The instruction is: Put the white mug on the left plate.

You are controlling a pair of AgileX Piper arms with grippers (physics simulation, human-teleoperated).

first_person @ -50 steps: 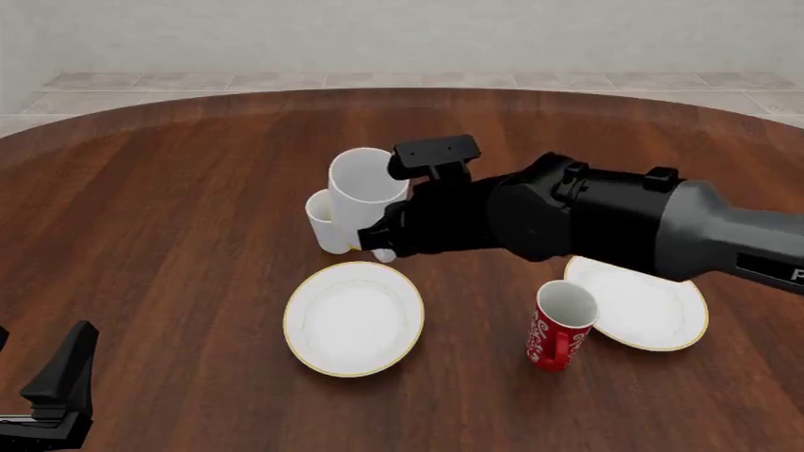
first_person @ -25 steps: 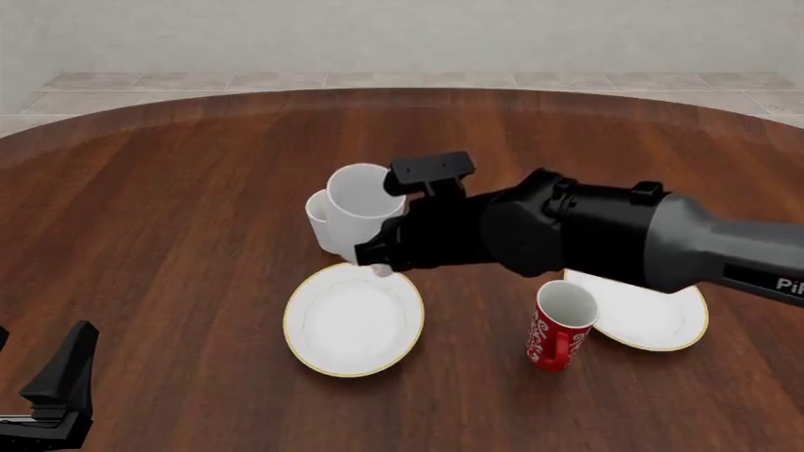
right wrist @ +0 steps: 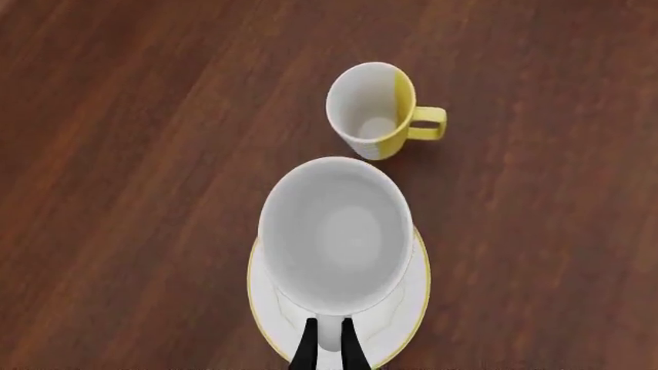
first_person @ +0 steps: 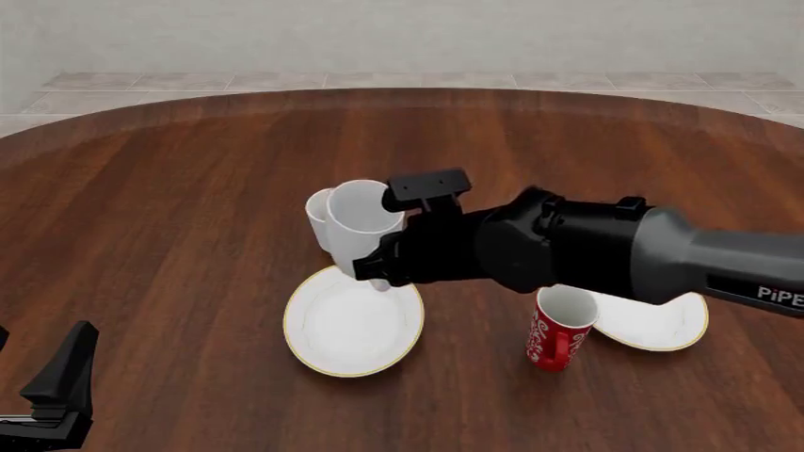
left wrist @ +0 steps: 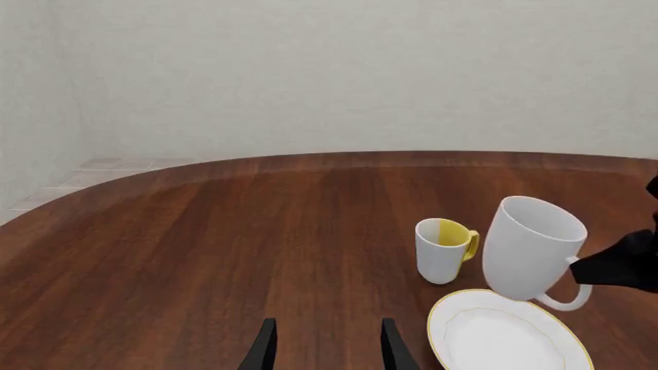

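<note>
The white mug (first_person: 360, 224) hangs tilted in the air over the far edge of the left plate (first_person: 342, 331). My right gripper (first_person: 380, 274) is shut on its loop handle. In the right wrist view the mug (right wrist: 334, 231) shows open-top from above, with the plate's golden rim (right wrist: 415, 287) under it and the gripper (right wrist: 329, 348) pinching the handle. The left wrist view shows the mug (left wrist: 529, 247) above the plate (left wrist: 509, 343). My left gripper (first_person: 56, 394) is open and empty at the near left corner, its fingers (left wrist: 265, 351) spread over bare table.
A small white-and-yellow mug (first_person: 319, 213) stands just behind the held mug; it also shows in the wrist views (left wrist: 444, 248) (right wrist: 370, 108). A red mug (first_person: 559, 328) stands beside the right plate (first_person: 656, 322). My right arm spans the table above that plate.
My right arm has carried the white mug nearer and lower, from beside the yellow mug to over the left plate's far edge. The left arm has not moved.
</note>
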